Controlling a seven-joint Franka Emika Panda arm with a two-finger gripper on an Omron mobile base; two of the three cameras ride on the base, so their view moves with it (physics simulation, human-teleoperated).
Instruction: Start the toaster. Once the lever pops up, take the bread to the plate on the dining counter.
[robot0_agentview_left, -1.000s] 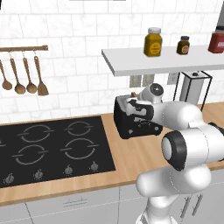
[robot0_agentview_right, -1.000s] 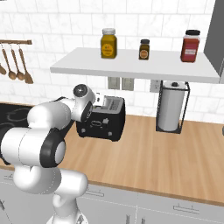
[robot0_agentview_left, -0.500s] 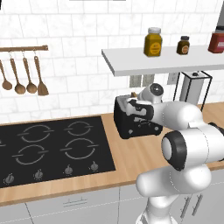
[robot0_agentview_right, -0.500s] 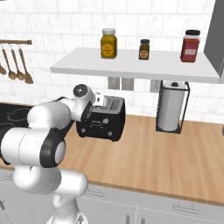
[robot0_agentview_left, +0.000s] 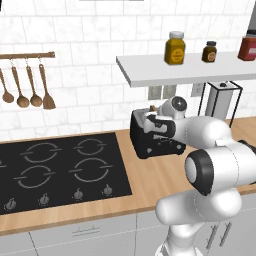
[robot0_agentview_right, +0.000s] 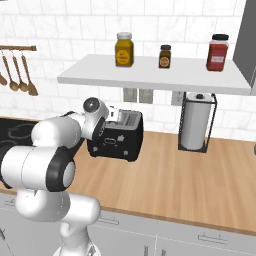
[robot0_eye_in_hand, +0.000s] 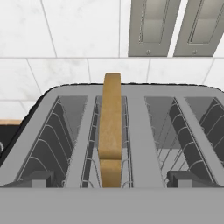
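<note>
Over the last second nothing has shifted: the arm hangs at the same spot above the toaster, so I judge it is paused, aligning for a grasp or waiting on the lever. The pincer, jaws spread wide and pinching nothing, sits directly over the bread, which stands upright in one slot, its top edge poking out between the fingertips' line. The toaster stands near the worktop back edge, by the wall.
</note>
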